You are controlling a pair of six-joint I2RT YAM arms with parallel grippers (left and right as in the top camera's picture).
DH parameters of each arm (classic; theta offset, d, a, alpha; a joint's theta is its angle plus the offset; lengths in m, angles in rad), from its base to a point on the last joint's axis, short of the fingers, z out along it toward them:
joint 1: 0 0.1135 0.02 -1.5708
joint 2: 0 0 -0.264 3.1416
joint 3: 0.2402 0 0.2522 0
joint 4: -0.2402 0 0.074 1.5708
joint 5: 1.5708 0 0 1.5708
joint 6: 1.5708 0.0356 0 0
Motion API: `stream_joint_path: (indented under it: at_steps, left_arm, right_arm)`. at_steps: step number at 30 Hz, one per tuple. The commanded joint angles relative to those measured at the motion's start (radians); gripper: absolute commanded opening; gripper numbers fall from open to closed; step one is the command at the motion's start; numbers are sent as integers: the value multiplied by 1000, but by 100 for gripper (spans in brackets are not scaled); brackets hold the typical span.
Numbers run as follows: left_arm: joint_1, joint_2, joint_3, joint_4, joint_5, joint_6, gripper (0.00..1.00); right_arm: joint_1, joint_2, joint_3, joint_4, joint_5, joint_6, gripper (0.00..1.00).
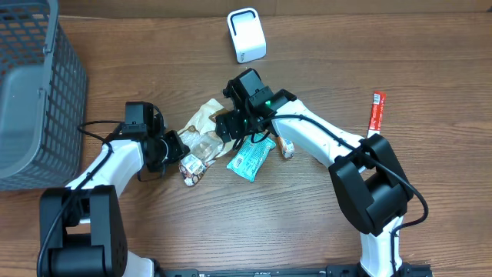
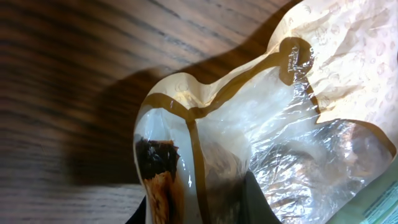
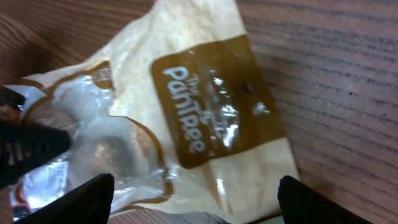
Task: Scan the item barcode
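Item: bread bag (image 1: 203, 121), a tan and clear wrapper with a brown "PanTree" label. It lay on the table (image 1: 307, 231) mid-scene, just beside a teal packet (image 1: 251, 158).
Your left gripper (image 1: 180, 158): jaws were closed, pinching the bag's clear lower end.
Your right gripper (image 1: 231, 128): hung over the bag's label end; its fingers (image 3: 81, 199) stood wide apart with nothing between them.
White scanner (image 1: 246, 35): sat near the far edge, well apart from the bag.
Grey basket (image 1: 65, 85): at your left.
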Motion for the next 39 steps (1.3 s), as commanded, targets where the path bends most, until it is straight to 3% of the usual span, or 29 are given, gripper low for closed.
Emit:
stream_joint_path:
  at_steps: [1, 10, 18, 26, 39]
  left_arm:
    - [48, -37, 10, -42, -78, 12, 4]
    - [100, -188, 69, -179, 19, 104, 4]
    - [100, -203, 89, -211, 150, 139, 4]
    - [100, -204, 89, -211, 207, 169, 4]
    - [100, -204, 92, -193, 259, 182, 4]
  right_arm:
    - [-6, 8, 3, 13, -22, 6, 86]
    - [-60, 6, 51, 9, -246, 6, 87]
    - [-45, 8, 39, -18, -260, 36, 89]
    - [-22, 13, -26, 91, -260, 117, 91]
    - [-18, 44, -26, 107, -260, 161, 92]
